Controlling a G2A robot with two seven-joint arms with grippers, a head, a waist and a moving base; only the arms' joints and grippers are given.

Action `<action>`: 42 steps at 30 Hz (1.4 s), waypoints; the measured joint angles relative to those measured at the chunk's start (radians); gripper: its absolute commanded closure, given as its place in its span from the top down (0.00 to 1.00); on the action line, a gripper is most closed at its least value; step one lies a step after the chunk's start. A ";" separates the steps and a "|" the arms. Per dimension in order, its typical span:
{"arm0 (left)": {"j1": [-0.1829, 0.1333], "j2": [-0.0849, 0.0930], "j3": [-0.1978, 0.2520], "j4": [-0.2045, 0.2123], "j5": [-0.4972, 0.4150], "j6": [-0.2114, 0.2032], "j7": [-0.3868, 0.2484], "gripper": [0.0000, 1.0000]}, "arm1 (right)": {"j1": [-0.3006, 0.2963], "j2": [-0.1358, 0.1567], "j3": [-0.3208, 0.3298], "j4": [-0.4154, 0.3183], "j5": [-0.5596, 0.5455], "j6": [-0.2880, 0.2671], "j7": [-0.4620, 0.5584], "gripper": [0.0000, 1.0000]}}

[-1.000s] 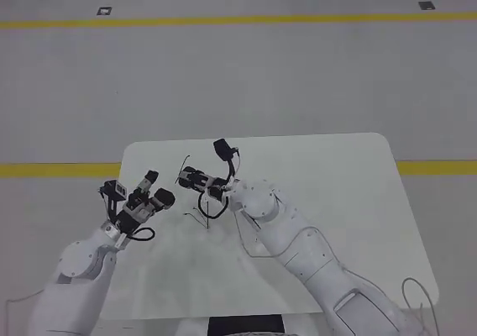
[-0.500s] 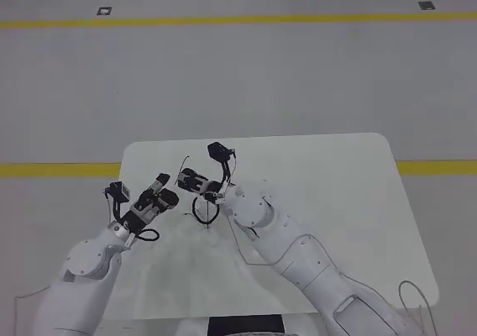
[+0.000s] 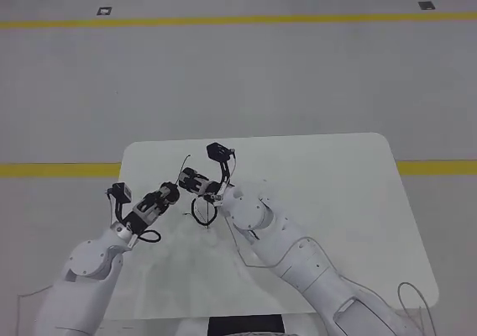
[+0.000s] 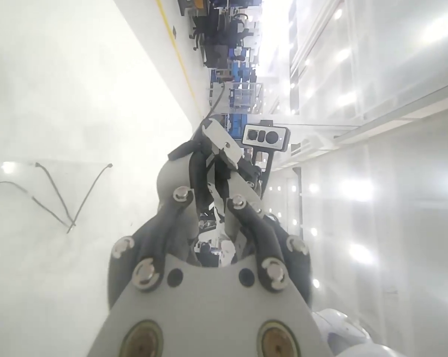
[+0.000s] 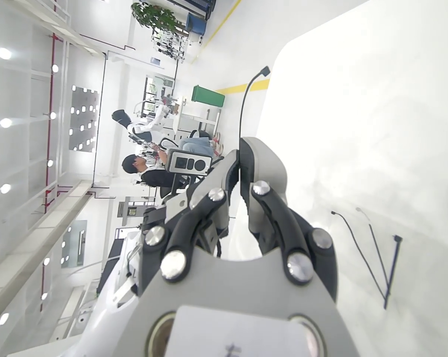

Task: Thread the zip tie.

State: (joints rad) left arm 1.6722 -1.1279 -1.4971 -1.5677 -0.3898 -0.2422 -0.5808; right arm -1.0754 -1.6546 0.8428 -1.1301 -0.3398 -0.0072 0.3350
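From the right wrist: pinches a thin black plastic zip tie (image 5: 242, 113) in the pressed-together right gripper (image 5: 240, 157) above the white rounded table (image 5: 358, 94), head end standing free, spare black ties (image 5: 380, 261) crossed on the table. From the left wrist: sees the left gripper (image 4: 205, 165) nearly shut. From the top: has both grippers close above the table's far left part; judges threading not yet done, tail not through head.

Both arms angle inward above the counter, the left tool (image 3: 171, 191) close beside the right tool (image 3: 185, 176), which pinches a zip tie (image 5: 242, 113).
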 measured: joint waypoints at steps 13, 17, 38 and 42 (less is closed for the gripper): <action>0.012 0.004 0.004 -0.008 0.026 -0.007 0.023 0.15 | -0.016 0.004 0.002 -0.028 -0.021 -0.001 -0.003 0.00; 0.013 0.005 0.009 -0.009 0.040 -0.005 0.036 0.13 | -0.016 0.003 -0.003 -0.031 -0.019 -0.004 0.004 0.00; 0.011 0.008 0.011 -0.006 0.039 -0.008 0.064 0.10 | -0.005 -0.002 -0.014 -0.017 -0.010 -0.002 0.026 0.00; 0.009 0.009 0.014 -0.005 0.041 -0.008 0.067 0.11 | -0.003 -0.002 -0.014 -0.015 -0.008 -0.003 0.030 0.00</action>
State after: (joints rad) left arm 1.6816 -1.1190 -1.4835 -1.5724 -0.3492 -0.2502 -0.5137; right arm -1.0788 -1.6566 0.8285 -1.1453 -0.3474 -0.0098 0.3647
